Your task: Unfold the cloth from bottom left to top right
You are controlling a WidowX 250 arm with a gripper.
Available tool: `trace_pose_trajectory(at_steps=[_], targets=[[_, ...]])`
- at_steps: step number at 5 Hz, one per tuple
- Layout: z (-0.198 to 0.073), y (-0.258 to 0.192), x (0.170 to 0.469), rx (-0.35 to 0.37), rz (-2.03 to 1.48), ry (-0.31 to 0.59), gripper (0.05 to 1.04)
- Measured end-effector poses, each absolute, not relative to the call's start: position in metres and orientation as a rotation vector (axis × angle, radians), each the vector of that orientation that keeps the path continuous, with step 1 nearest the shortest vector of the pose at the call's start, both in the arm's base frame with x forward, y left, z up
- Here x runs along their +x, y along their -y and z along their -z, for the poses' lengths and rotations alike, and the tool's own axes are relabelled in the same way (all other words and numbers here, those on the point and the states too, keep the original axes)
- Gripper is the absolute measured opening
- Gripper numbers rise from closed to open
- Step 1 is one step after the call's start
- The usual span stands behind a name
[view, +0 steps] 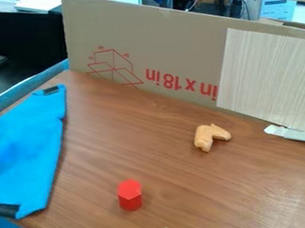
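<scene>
Blue fabric cloth (25, 151), black-patched, left of frame. Probably grasp step; next, grip it bottom left, draw toward top right. Hand apart or together: can't tell.

The blue fabric cloth (25, 148) lies along the wooden worktop's (176, 181) left edge. Right of it stands the red hexagonal block (129, 196); farther back and right lies the tan bent piece (209, 136), before the upright brown cardboard panel (159, 47) at the back edge.
</scene>
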State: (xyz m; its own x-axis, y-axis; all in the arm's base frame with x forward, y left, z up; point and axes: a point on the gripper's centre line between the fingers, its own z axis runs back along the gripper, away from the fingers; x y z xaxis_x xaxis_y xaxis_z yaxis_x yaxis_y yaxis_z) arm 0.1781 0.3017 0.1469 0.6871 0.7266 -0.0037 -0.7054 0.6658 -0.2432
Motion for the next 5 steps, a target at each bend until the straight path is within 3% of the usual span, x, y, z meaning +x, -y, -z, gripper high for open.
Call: trace_pose_trajectory(at_steps=[2, 5], targets=[[-0.11, -0.305, 0.183, -0.177, -0.761, 0.181, 1.001], [-0.06, -0.31, 0.186, -0.025, -0.749, 0.181, 1.001]])
